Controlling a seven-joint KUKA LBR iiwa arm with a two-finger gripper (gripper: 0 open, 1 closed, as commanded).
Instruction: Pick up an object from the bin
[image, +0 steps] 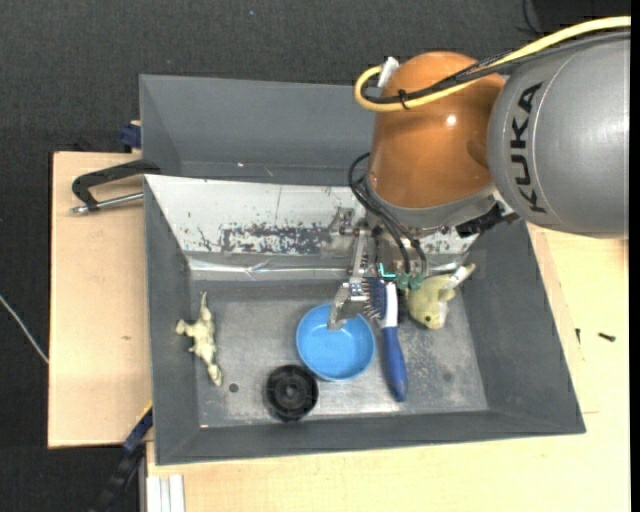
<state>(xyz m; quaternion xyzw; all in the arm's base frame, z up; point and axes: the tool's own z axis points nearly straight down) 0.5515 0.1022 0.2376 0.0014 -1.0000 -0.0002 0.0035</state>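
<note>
Camera view: grey metal bin, with the KUKA arm coming in from the right. The orange wrist cover hangs above the far right part of the bin floor. The gripper sits low, just beyond the centre of the floor, with its fingers spread apart, roughly half open. Nothing is plainly clamped between them.

The left fingertip is at the far rim of the blue bowl. The bowl stands upright, mouth up, in the middle of the floor. The right finger is just beside the white upper end of a blue and white brush. Contact there is hard to make out, possibly touching. The brush lies lengthwise from far to near, right against the bowl's right side, its near tip close to the near wall.

Other items:
- A pale yellow soft toy lies right of the gripper, near the right wall and just beside the brush's far end.
- A black round cap-like part lies at the near wall, near left of the bowl and close to it.
- A cream plastic lizard-like figure lies at the left wall, well apart from the gripper.

The thing closest under the gripper is the bowl's far right rim, together with the brush top.
</note>
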